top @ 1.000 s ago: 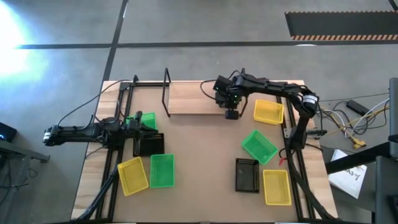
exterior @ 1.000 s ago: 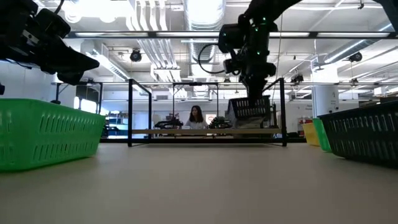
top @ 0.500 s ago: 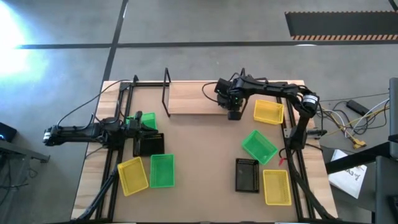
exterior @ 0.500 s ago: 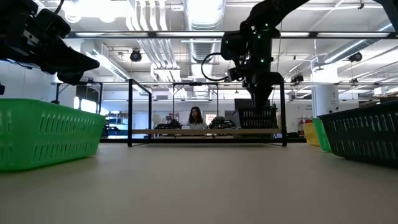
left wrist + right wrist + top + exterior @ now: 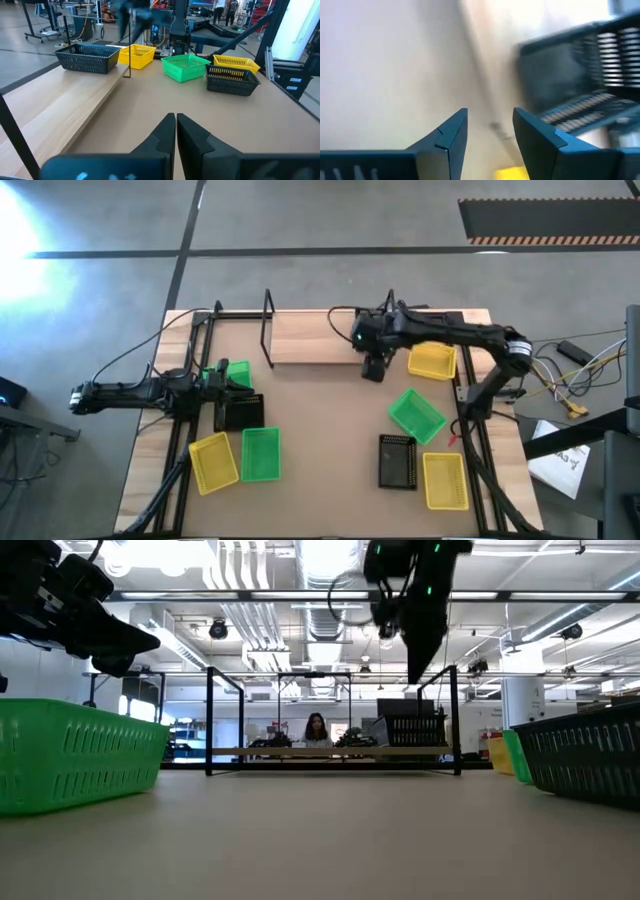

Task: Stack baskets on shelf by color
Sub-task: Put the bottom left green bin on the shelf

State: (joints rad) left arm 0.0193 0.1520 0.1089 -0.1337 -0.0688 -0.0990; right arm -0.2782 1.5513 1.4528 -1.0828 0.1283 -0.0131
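Black basket [image 5: 412, 730] sits on shelf [image 5: 310, 338], right end. Right gripper [image 5: 490, 131] above it, fingers apart, empty. Left gripper [image 5: 176, 131] waits at desk's left side, fingers together. Seemingly eight baskets left on desk [image 5: 320, 450]; stacking barely begun.

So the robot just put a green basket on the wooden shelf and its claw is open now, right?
Not quite: the basket on the shelf is black, not green, as the low view shows. The rest holds: the right gripper is open, lifted above it.
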